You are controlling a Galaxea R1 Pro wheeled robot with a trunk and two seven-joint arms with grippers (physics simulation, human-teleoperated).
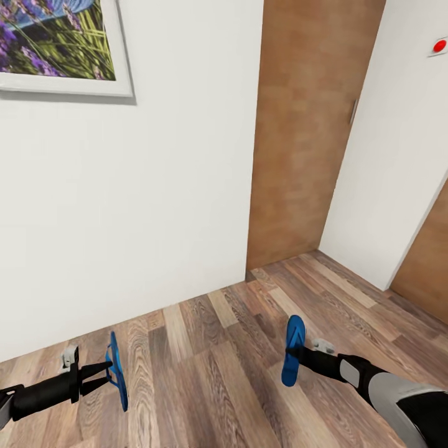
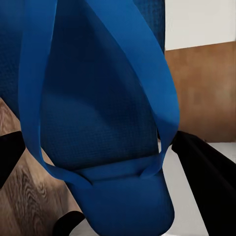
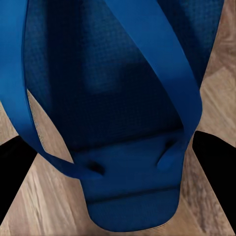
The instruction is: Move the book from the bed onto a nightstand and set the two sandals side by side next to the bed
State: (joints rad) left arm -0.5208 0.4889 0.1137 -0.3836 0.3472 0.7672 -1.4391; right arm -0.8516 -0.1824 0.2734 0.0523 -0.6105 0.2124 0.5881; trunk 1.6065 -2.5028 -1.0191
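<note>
— Sandals first: where are they sitting right now?

— Both are being carried off the floor. The left gripper (image 1: 107,372) is holding one sandal (image 1: 117,371) edge-on, with its fingers (image 2: 202,162) clamped on it near the strap end. The right gripper (image 1: 300,356) is gripping the other sandal (image 1: 292,350) the same way, with dark fingers (image 3: 216,162) pressing in from either side of the sole.

— So which step is that, would you say?

— I'm judging it as the carrying stage of the sandal part. Both are picked up, neither is set down, and the bed isn't anywhere ahead, so the robot is looking like it is on its way. About the book I'm unable to say anything.

— What is the next move asking for?

— Turning the base away from this corner until the bed is coming into sight, then lowering both arms so the two soles are lying flat, parallel and close together beside the frame. Held on edge like this, each will need rotating before release.

— And the room?

— The robot is facing a white wall (image 1: 155,186) with a framed flower picture (image 1: 59,43) up at the left, a brown wooden door (image 1: 305,130) in the corner, and wood-plank floor (image 1: 211,348) running underneath.
</note>
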